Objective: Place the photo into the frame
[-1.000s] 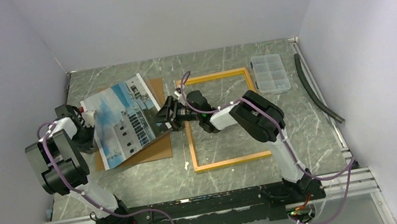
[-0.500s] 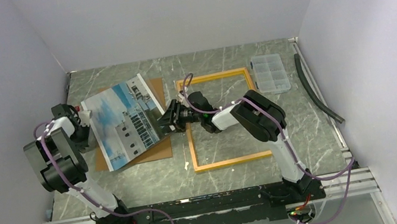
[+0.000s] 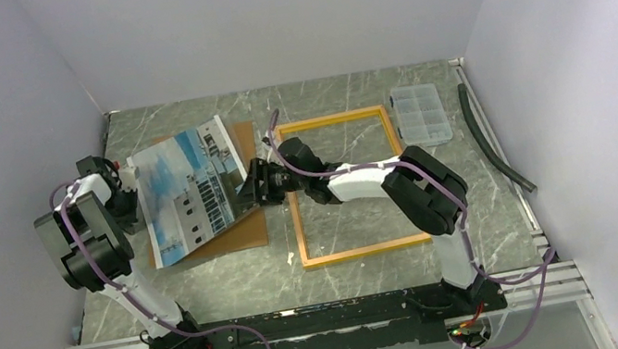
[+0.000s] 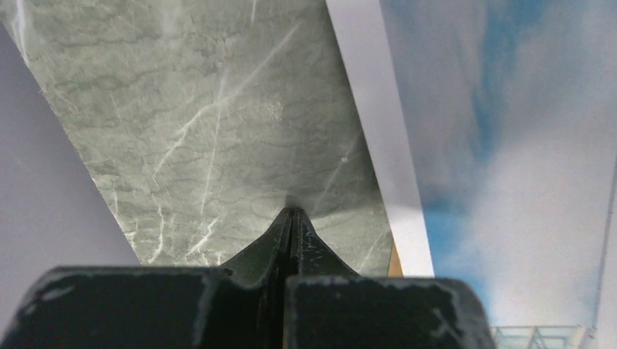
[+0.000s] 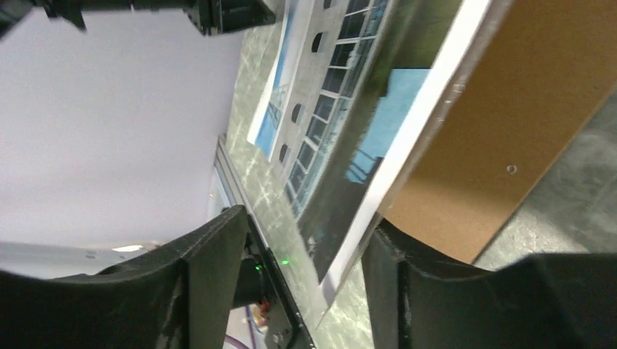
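While right arm (image 3: 362, 180) reaches leftward, right claw (image 3: 251, 186) gapes astride photo (image 3: 181, 190) edge | left claw (image 4: 291, 218) — pinched shut beside it

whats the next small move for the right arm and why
Probably close the right end effector on the photo: its edge already sits between the open fingers, above the brown backing board, and the frame beside it holds no photo.

No writing, brand, number or sign can be read in any view; the photo (image 3: 186, 189) at centre left shows only a building and sky.
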Motion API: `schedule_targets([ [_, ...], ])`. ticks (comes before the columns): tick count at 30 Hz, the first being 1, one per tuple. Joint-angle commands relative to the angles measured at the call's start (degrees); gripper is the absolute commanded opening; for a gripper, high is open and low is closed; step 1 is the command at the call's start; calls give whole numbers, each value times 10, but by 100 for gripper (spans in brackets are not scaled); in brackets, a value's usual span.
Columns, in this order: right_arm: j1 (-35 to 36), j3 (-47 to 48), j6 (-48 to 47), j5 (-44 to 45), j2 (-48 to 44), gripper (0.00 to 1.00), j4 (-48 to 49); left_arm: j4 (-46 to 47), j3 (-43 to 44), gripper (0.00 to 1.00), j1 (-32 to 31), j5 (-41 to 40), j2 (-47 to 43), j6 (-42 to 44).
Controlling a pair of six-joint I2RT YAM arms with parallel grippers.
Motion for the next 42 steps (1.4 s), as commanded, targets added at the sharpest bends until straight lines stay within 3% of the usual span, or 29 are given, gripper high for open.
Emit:
schedule_targets([
  [1, 5, 60, -83, -44, 9, 71, -36, 15, -5, 3, 0, 15, 46, -11],
  [4, 0, 103, -111, -78, 34, 86, -68, 28, -9, 3, -3, 14, 52, -2],
  [8, -17, 118, -107, -104, 57, 90, -21, 55, -30, 3, -12, -23, 50, 16],
  [21, -61, 120, 54, -90, 163, 87, 161, 107, -84, 3, -25, -53, 44, 66],
  [24, -63, 128, 68, -62, 173, 85, 153, 112, -88, 3, -26, -55, 44, 71],
  [30, -65, 120, 121, -30, 185, 60, 186, 112, -89, 3, -26, -58, 42, 73],
  [35, -66, 91, 140, -17, 168, 49, 210, 115, -90, 3, -26, -62, 46, 73],
  [42, -63, 70, 92, 49, 120, 14, 145, 34, -37, 3, -25, -17, 9, 46],
])
